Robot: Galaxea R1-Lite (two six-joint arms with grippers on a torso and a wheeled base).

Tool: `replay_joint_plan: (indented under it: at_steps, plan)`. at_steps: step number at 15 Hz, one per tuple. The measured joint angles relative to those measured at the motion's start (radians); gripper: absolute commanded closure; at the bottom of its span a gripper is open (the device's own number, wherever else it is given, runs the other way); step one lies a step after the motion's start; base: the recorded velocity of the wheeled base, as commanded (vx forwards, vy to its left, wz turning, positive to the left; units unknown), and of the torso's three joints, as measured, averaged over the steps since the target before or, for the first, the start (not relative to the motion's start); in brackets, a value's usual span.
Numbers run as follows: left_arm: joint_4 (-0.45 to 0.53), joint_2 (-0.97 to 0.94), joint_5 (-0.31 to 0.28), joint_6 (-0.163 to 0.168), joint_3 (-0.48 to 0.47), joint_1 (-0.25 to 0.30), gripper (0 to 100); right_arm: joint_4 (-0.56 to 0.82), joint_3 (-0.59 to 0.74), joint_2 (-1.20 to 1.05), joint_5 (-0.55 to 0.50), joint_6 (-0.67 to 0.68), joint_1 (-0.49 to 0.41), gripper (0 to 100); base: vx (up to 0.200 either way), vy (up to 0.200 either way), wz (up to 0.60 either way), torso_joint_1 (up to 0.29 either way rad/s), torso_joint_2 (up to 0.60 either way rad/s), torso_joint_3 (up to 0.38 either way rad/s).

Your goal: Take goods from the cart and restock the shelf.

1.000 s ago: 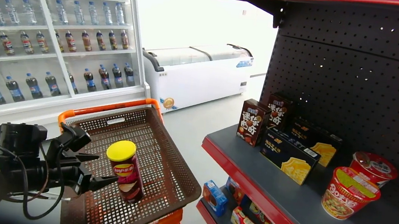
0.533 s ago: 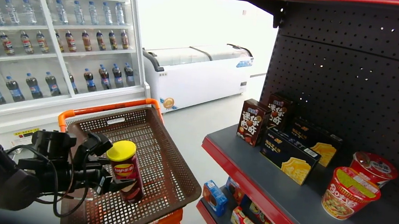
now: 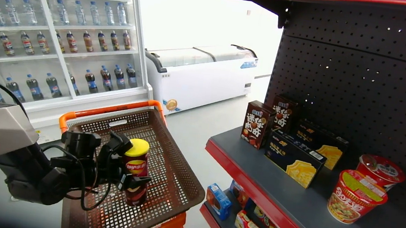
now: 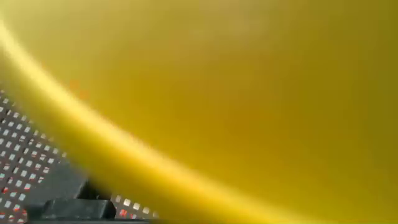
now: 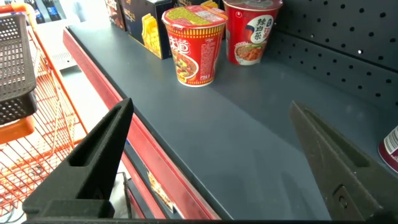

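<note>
**Chip can upright in the cart, left gripper at its side**

Tall dark-red cylindrical chip can [image 3: 136,194] standing on the mesh floor of the brown perforated plastic cart basket [image 3: 179,157], toward the near-left part of it, clear of the basket walls. Long axis close to vertical, yellow plastic lid [image 3: 138,147] on top. Same lid pressed up against the left wrist camera [image 4: 249,93], so very close to that arm.

Black left gripper [image 3: 133,167] tilted downward around the can's middle, coming in from the robot's left and at a slant to the long axis. Clamped on the can or merely around it: cannot tell from these views.

Black right gripper [image 5: 211,106] spread wide with nothing in it, hanging above the grey metal shelf deck [image 5: 249,143], well apart from the can. Left arm clearly the nearer one, and probably the one to carry.

Red-edged shelf deck [image 3: 291,210] off to the robot's right of the basket and higher than its floor. On it, dark flat snack boxes [image 3: 294,157] toward the far end and two red paper noodle cups [image 3: 354,196] nearer. Bare deck near the front edge looks like the free spot.

Judged step: securing the can for a lift. Probably best raised straight along its axis to clear the basket rim, then carried right and kept upright.
</note>
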Motion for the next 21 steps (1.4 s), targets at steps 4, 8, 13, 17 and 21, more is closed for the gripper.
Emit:
replay_joint_plan:
  at_steps: [4,8,13,17,21]
  plan:
    - [0.001,0.028,0.011,-0.001,-0.037,-0.047,100,0.0,0.0,0.0,0.0,0.0,0.0,0,0.0,0.0,0.0,0.0,0.0,0.0]
    - [-0.005,0.031,0.131,-0.003,-0.056,-0.07,100,0.0,0.0,0.0,0.0,0.0,0.0,0,0.0,0.0,0.0,0.0,0.0,0.0]
    - [-0.033,-0.045,0.161,-0.066,0.016,-0.08,100,0.0,0.0,0.0,0.0,0.0,0.0,0,0.0,0.0,0.0,0.0,0.0,0.0]
    - [0.059,-0.25,0.224,-0.201,0.026,-0.095,100,0.0,0.0,0.0,0.0,0.0,0.0,0,0.0,0.0,0.0,0.0,0.0,0.0]
    - [0.364,-0.609,0.247,-0.244,0.05,-0.109,100,0.0,0.0,0.0,0.0,0.0,0.0,0,0.0,0.0,0.0,0.0,0.0,0.0]
